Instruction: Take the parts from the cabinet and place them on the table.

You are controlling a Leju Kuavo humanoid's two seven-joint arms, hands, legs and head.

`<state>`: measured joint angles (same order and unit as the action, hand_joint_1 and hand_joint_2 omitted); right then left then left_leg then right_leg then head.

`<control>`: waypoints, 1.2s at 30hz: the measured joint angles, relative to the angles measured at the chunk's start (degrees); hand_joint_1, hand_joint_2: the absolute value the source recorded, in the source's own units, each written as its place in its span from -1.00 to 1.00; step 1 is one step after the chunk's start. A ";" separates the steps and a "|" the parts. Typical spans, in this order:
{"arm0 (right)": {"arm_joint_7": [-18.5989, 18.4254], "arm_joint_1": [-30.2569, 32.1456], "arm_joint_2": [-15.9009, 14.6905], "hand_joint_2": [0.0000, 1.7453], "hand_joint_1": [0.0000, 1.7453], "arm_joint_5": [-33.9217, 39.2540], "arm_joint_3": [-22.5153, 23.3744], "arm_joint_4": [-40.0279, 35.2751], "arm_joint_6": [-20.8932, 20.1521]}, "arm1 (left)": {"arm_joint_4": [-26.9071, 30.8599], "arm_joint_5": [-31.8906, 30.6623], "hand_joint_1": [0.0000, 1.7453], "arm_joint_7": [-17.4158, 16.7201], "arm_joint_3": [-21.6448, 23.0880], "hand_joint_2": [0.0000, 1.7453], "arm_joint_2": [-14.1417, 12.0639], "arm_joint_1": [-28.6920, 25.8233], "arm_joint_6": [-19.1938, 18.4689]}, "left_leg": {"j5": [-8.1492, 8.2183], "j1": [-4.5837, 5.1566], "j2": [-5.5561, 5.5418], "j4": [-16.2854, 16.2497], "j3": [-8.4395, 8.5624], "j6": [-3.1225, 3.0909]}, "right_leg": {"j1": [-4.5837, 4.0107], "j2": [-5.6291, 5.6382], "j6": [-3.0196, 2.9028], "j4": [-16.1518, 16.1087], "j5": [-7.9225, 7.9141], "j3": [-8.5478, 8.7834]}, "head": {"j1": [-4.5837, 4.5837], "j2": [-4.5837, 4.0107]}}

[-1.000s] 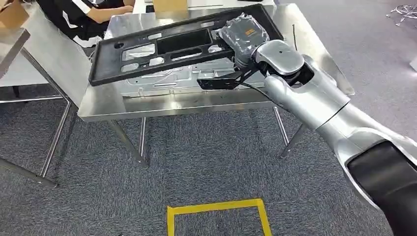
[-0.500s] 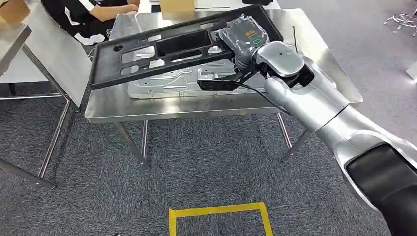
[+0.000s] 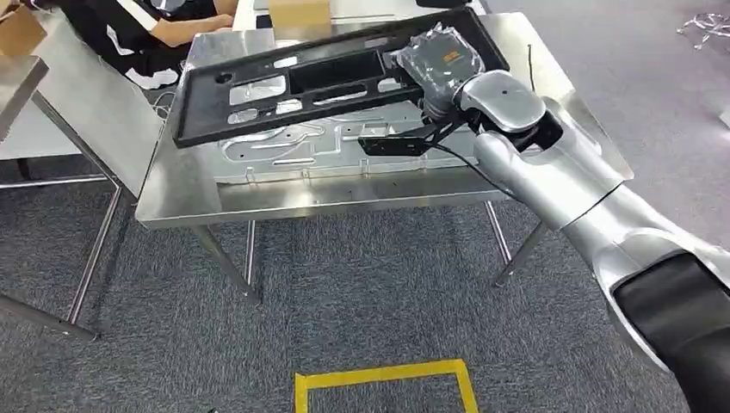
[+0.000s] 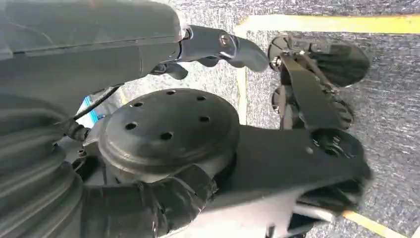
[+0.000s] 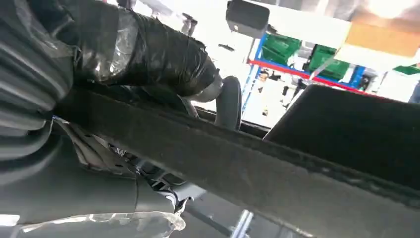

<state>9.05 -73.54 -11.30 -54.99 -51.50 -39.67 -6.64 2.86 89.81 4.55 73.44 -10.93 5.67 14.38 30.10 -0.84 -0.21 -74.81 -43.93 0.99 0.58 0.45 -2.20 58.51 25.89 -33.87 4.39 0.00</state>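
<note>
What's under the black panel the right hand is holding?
Below the black panel held by the right hand, a stamped metal sheet lies flat on the steel table. Its near part shows through the panel's cutouts and below its edge; the far part is covered.

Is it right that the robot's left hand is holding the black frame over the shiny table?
No, it's the right hand holding the black frame over the table; the head view shows it.
</note>
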 joint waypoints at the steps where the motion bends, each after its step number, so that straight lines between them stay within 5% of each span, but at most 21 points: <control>1: 0.00 0.07 0.04 1.00 1.00 -0.02 0.00 0.00 -0.02 | 0.00 0.02 -1.00 0.11 0.04 1.00 0.02 0.00 0.00 | -2.45 -0.18 0.01 3.02 1.04 0.07 | 0.06 0.06 0.18 0.09 0.40 0.45 | 0.00 0.00; 3: 0.00 0.04 0.07 1.00 1.00 -0.07 0.15 0.00 0.02 | 0.00 0.04 -1.00 0.24 0.28 1.00 0.04 0.04 -0.04 | -8.42 -0.39 0.05 13.06 5.39 -0.02 | 0.18 0.04 0.66 0.24 1.42 1.66 | -0.02 0.00; 5: 0.02 -0.28 0.13 1.00 1.00 -0.24 0.66 0.00 0.02 | 0.00 0.04 -1.00 0.26 0.50 1.00 0.04 0.10 -0.07 | -7.06 0.26 -0.02 16.44 7.41 -0.50 | 0.01 0.13 1.44 0.49 2.00 1.58 | 0.02 0.00; 8: 0.04 -0.03 0.15 1.00 1.00 -0.44 0.98 0.00 0.04 | 0.00 0.04 -1.00 0.31 0.57 1.00 0.02 0.09 -0.04 | -6.50 0.44 0.08 16.90 7.87 -1.58 | 0.12 0.06 2.32 0.47 1.73 1.91 | -0.04 0.00; 10: 0.04 -0.04 0.13 1.00 1.00 -0.46 1.05 0.00 0.04 | 0.00 0.04 -1.00 0.31 0.66 1.00 -0.02 -0.01 -0.04 | -6.28 0.31 0.13 17.50 9.14 -2.29 | 0.45 -0.17 2.60 2.47 2.98 1.38 | -0.09 0.00; 13: 0.13 0.09 0.15 1.00 1.00 -0.46 1.36 0.00 0.04 | 0.00 0.04 -1.00 0.33 0.68 1.00 -0.02 0.17 -0.02 | -5.31 0.53 0.22 17.43 9.92 -3.19 | 0.33 -0.16 2.91 14.62 7.52 -6.09 | -0.04 0.00; 14: 0.13 0.35 0.11 1.00 1.00 -0.48 1.38 0.02 0.04 | 0.00 0.04 -1.00 0.33 0.68 1.00 -0.02 0.19 -0.04 | -4.93 0.59 0.19 17.39 10.24 -3.28 | 0.33 -0.15 2.81 17.16 7.93 -8.29 | -0.04 0.00; 16: 0.11 0.76 0.04 1.00 1.00 -0.79 1.38 0.07 0.04 | 0.00 0.04 -1.00 0.33 0.68 1.00 0.00 0.12 -0.04 | -4.09 0.65 -0.05 17.25 11.28 -3.21 | 0.31 -0.16 2.59 15.28 4.90 -9.01 | -0.04 0.00; 18: 0.13 0.74 0.02 1.00 1.00 -0.83 1.47 0.07 0.04 | 0.00 0.04 -1.00 0.33 0.70 1.00 0.02 0.00 -0.04 | -2.70 0.69 -0.15 17.03 13.01 -2.96 | 0.16 -0.18 2.05 5.33 -2.75 -5.94 | -0.07 0.00; 19: 0.13 0.80 0.02 1.00 1.00 -0.83 1.57 0.07 0.07 | 0.00 0.04 -1.00 0.33 0.72 1.00 0.07 0.01 -0.04 | -2.10 0.63 -0.14 17.07 13.53 -2.66 | -0.05 -0.25 1.79 2.56 -4.41 -5.07 | -0.09 0.00; 20: 0.15 0.60 0.07 1.00 1.00 -0.87 1.81 0.07 0.07 | 0.00 0.04 -1.00 0.35 0.72 1.00 0.13 0.18 -0.07 | -1.90 0.76 -0.17 17.06 13.53 -2.30 | -0.62 -0.32 1.71 1.24 -2.94 -5.21 | -0.04 0.00; 24: 0.22 0.56 0.07 1.00 1.00 -1.11 2.10 0.00 0.09 | -0.02 0.04 -1.00 0.42 0.77 1.00 0.06 0.30 -0.05 | -1.51 0.75 -0.12 17.05 14.34 -0.91 | -0.46 -0.09 0.20 0.16 -2.99 -3.36 | -0.33 0.00; 26: 0.20 0.47 -0.06 1.00 1.00 -1.22 2.45 0.00 0.09 | 0.00 0.04 -1.00 0.39 0.81 1.00 0.15 0.28 -0.04 | 0.07 0.47 -0.04 12.01 11.87 -0.57 | -0.37 -0.08 -0.54 -0.32 -2.50 -2.14 | -0.22 0.02; 29: 0.26 0.60 0.04 1.00 1.00 -1.25 2.51 0.00 0.09 | 0.00 0.04 -1.00 0.39 0.81 1.00 0.15 0.27 -0.09 | 4.11 0.15 -0.04 0.24 3.86 0.23 | -0.54 0.21 -0.71 -0.28 -1.28 -0.97 | -0.22 0.00; 31: 0.37 0.83 0.04 1.00 1.00 -1.25 2.49 0.00 0.09 | 0.00 0.04 -1.00 0.37 0.81 1.00 0.15 0.15 -0.11 | 1.54 0.15 -0.04 1.84 2.65 0.17 | -0.57 0.40 -0.55 -0.10 -0.31 0.11 | -0.20 0.00; 34: 0.31 0.82 0.04 1.00 1.00 -1.25 2.60 0.00 0.09 | 0.00 0.04 -1.00 0.37 0.81 1.00 0.00 -0.02 -0.13 | -8.84 0.54 -0.03 15.95 6.85 -1.32 | -0.49 0.42 -0.18 -0.14 1.40 2.18 | -0.26 0.00; 35: 0.31 0.72 0.04 1.00 1.00 -1.25 2.60 0.04 0.09 | -0.02 0.04 -1.00 0.37 0.83 1.00 -0.15 -0.09 -0.13 | -6.81 1.03 -0.04 15.78 6.89 -1.46 | -0.54 0.48 0.09 -0.16 1.59 2.44 | -0.28 0.00; 36: 0.31 0.65 0.02 1.00 1.00 -1.25 2.62 0.02 0.09 | 0.00 0.04 -1.00 0.37 0.85 1.00 -0.26 0.14 -0.13 | -6.62 1.30 -0.14 17.65 7.95 -1.96 | -0.38 0.65 0.54 -0.17 1.77 2.14 | -0.20 0.00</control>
<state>9.35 -72.89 -11.28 -56.24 -48.87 -39.65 -6.56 2.86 89.85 4.92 74.29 -11.19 5.80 14.25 23.48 0.46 -0.35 -57.15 -35.99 -0.97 0.20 1.10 -1.66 58.34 27.66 -31.74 4.20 0.00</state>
